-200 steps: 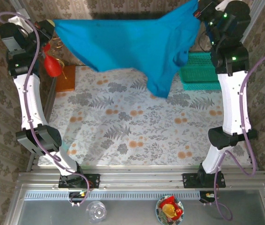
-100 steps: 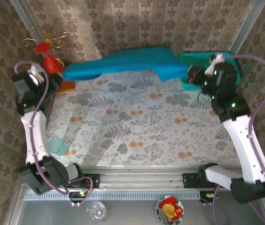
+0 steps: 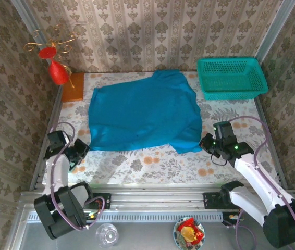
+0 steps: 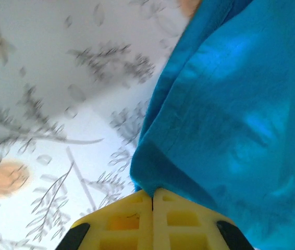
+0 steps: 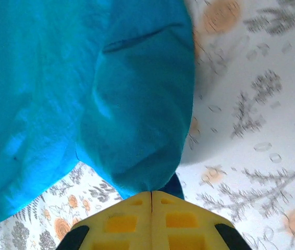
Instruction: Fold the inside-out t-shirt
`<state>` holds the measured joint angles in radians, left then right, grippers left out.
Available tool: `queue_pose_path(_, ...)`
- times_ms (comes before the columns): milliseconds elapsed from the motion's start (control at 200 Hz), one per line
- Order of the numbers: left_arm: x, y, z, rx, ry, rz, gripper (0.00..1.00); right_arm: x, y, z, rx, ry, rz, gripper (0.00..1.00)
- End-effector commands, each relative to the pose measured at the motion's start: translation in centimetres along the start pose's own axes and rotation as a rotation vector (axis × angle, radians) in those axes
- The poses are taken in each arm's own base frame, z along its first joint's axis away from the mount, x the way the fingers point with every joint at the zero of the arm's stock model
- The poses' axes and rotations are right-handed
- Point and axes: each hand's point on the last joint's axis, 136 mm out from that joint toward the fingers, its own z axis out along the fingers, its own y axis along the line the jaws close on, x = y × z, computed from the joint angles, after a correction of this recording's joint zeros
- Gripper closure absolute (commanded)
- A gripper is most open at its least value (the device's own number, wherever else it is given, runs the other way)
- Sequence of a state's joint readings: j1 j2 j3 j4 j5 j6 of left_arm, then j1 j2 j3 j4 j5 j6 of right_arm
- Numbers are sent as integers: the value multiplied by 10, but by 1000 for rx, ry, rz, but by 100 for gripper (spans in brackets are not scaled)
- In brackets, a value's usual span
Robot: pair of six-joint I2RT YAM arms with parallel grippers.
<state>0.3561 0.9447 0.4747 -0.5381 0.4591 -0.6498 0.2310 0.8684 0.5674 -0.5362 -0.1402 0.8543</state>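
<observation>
The inside-out t-shirt (image 3: 142,112) lies spread across the far middle of the flowered table (image 3: 152,164), rumpled, so its sleeves and neck are hard to pick out and no seams can be read. The left gripper (image 3: 80,150) sits at its near left corner, the right gripper (image 3: 206,142) at its near right corner. In each wrist view the yellow fingers are pressed together with blue cloth pinched in the seam, their bases cut off by the frame. The teal basket (image 3: 230,60) stands apart.
</observation>
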Motion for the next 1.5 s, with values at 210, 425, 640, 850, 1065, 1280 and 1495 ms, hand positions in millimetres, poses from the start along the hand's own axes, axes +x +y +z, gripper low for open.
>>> queue_pose_path(210,16,23,-14,-85,-78,-109,100,45,-46,-29,123,72,126,100)
queue_pose_path(425,11,15,-32,-72,-136,-125,100,42,-49,-38,149,53,123,100)
queue_pose_path(640,11,13,-47,-74,-174,-126,95,46,-59,-41,200,64,150,100)
queue_pose_path(850,9,8,-50,-59,-187,-131,73,30,-45,-54,213,39,117,70)
queue_pose_path(1065,-5,-13,-70,-42,-229,-28,58,14,-18,-54,182,20,13,57)
queue_pose_path(1280,-1,-44,-52,-5,-121,98,61,58,49,-9,56,226,-298,56)
queue_pose_path(1495,6,-59,-21,5,-27,170,62,104,64,34,73,365,-473,44)
